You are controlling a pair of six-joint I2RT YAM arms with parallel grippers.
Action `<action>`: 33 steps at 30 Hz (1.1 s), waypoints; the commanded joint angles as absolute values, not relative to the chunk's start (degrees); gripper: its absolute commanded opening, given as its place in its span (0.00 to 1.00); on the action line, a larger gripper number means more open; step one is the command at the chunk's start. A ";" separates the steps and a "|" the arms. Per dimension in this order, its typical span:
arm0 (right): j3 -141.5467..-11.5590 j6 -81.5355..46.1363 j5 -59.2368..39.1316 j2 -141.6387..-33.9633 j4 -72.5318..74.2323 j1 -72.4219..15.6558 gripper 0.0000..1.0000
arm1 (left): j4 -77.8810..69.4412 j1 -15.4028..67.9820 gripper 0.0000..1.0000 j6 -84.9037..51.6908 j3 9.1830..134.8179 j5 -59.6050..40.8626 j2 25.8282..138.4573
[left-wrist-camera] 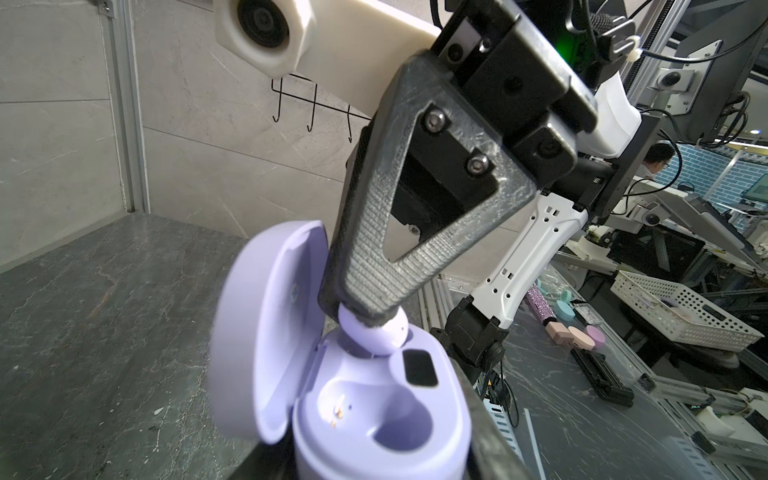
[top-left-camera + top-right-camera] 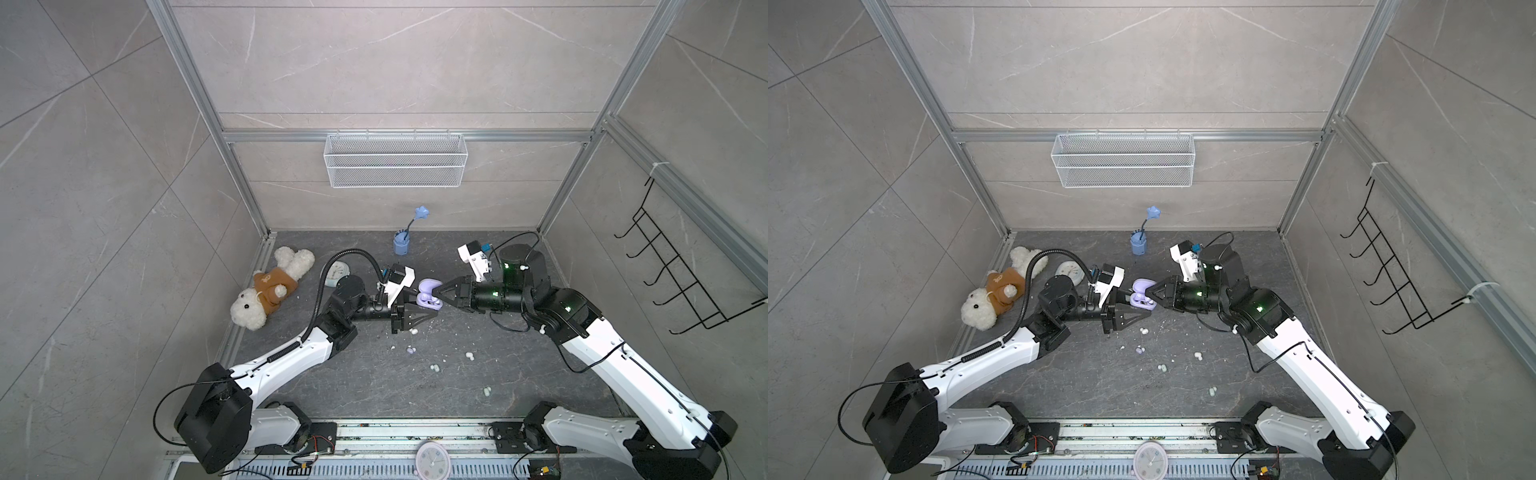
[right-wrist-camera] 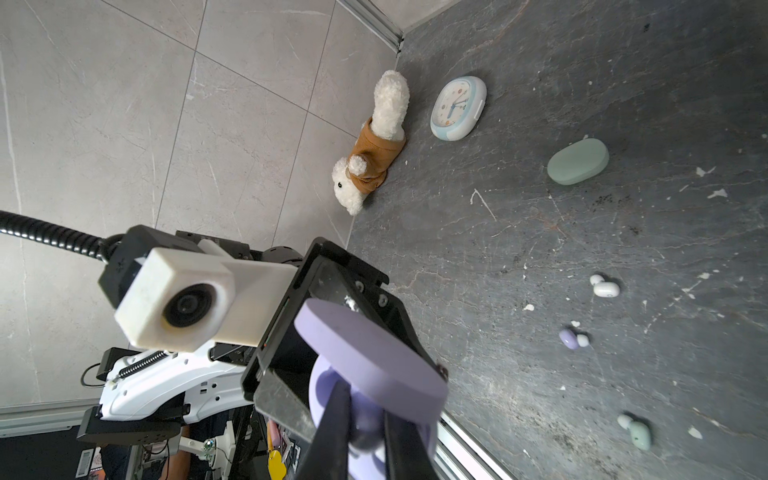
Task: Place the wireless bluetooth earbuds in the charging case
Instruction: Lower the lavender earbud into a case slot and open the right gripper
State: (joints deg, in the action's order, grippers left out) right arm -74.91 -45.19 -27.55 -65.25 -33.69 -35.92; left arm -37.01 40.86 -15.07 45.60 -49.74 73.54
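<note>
Found the lavender charging case (image 1: pixel 374 419) closest to the lens in the left wrist view, clamped low on its body by the left jaws, closed tight against its sides. Saw its lid (image 1: pixel 266 328) standing open beside the two pockets, the nearer pocket open to view. Caught a lavender earbud (image 1: pixel 374 334) pinched at the very tips of the right jaws, shut on it, and set at the mouth of the farther pocket, standing proud of the rim rather than flush. Located the case (image 2: pixel 428 300) near the middle of the counter (image 2: pixel 374 386) in both top views, jaw tips meeting over it. Counted five more earbuds loose on the counter in front of the arms: a white earbud (image 2: pixel 413 331) just beside the left jaws, a second lavender earbud (image 2: pixel 410 350) a little nearer the front, a second white earbud (image 2: pixel 469 355) off toward the right arm, a mint green earbud (image 2: pixel 435 368) between those two and farther forward, and a second mint green earbud (image 2: pixel 487 390) nearest the front edge. Noted in the right wrist view a closed mint green case (image 3: pixel 577 161) lying flat on the counter, near a round clock (image 3: pixel 457 108) and a plush dog (image 3: pixel 370 153) by the wall
</note>
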 commanded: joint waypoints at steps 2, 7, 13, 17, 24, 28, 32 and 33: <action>-75.91 -44.15 -28.56 -65.56 -33.55 -35.77 0.18 | -41.36 40.98 0.26 -16.32 46.05 -51.30 71.63; -76.97 -43.34 -28.39 -65.98 -34.88 -35.65 0.26 | -41.96 41.04 0.26 -16.80 46.05 -51.30 71.67; -78.67 -42.39 -28.30 -66.65 -36.29 -35.75 0.37 | -42.66 41.11 0.26 -17.52 46.14 -51.28 71.85; -79.82 -41.95 -28.59 -67.30 -36.78 -35.84 0.45 | -42.69 41.33 0.26 -17.70 45.96 -51.28 71.87; -80.82 -41.14 -28.48 -67.76 -37.95 -35.86 0.64 | -42.89 41.59 0.26 -17.82 45.87 -51.22 71.89; -81.15 -41.21 -28.65 -67.76 -37.95 -35.81 0.70 | -42.96 41.66 0.26 -18.11 45.85 -50.97 71.98; -82.26 -40.92 -28.65 -67.50 -38.78 -35.83 0.72 | -43.08 41.66 0.26 -18.51 45.27 -49.97 71.81; -82.62 -40.87 -28.73 -67.34 -39.21 -35.80 0.73 | -43.13 41.62 0.26 -18.62 44.86 -49.36 71.66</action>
State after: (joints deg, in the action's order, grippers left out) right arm -80.20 -42.15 -29.65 -67.20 -37.67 -35.97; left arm -38.02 40.95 -18.02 45.30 -48.93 73.47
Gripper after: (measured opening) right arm 0.726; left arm 0.410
